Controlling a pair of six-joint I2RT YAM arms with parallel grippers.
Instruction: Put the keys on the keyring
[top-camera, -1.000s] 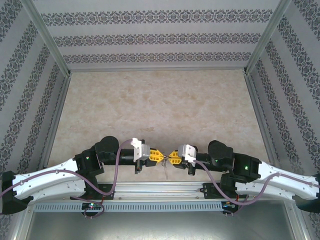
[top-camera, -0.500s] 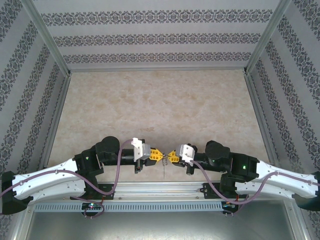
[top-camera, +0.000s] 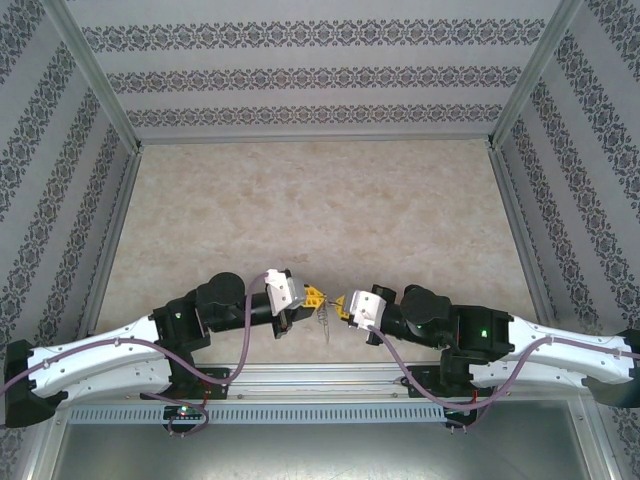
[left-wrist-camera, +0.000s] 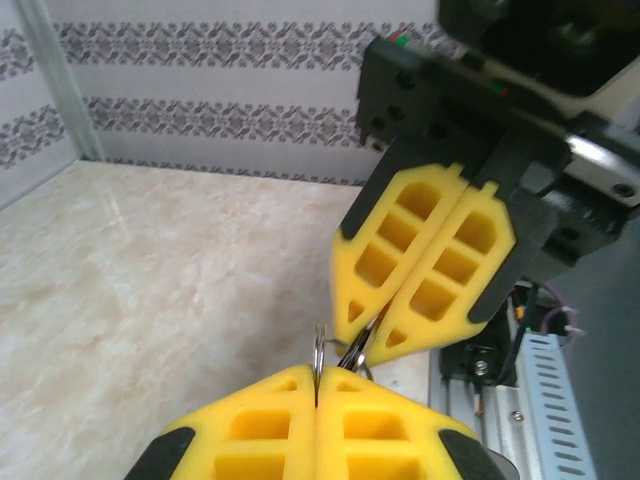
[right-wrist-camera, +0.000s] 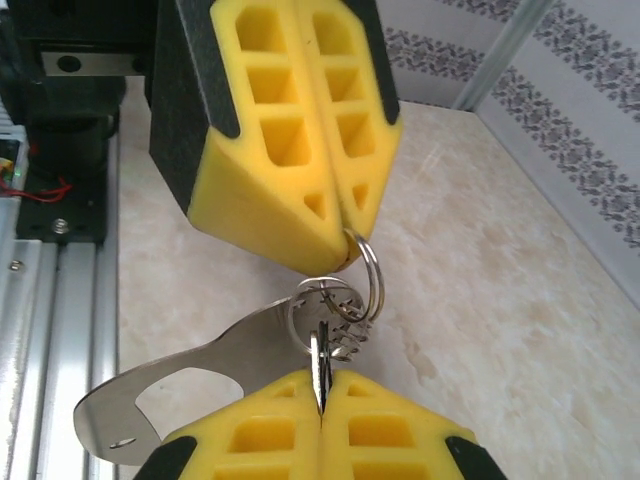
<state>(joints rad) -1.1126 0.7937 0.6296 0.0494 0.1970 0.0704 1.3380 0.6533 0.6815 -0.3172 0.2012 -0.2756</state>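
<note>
My left gripper (left-wrist-camera: 318, 380) is shut on the thin silvery split ring of the keyring (left-wrist-camera: 318, 352), which stands edge-on above its yellow fingertips. In the right wrist view the keyring (right-wrist-camera: 372, 272) hangs from the left gripper (right-wrist-camera: 345, 243), linked to smaller rings and a flat grey metal tag (right-wrist-camera: 190, 375) with a D-shaped opening. My right gripper (right-wrist-camera: 320, 388) is shut on a thin silvery key (right-wrist-camera: 318, 358), edge-on, its tip among the rings. From above, the left gripper (top-camera: 318, 297) and right gripper (top-camera: 338, 304) meet tip to tip just above the table's near edge.
The marble-patterned table (top-camera: 320, 210) stretches away behind the grippers, walled by patterned panels. An aluminium rail (top-camera: 320, 378) lies directly below the meeting point. The tag dangles (top-camera: 327, 325) between the grippers.
Both grippers have shifted slightly away from the near edge. The right arm has reached further left and the left gripper has tilted up. Both stay shut on their metal pieces.
</note>
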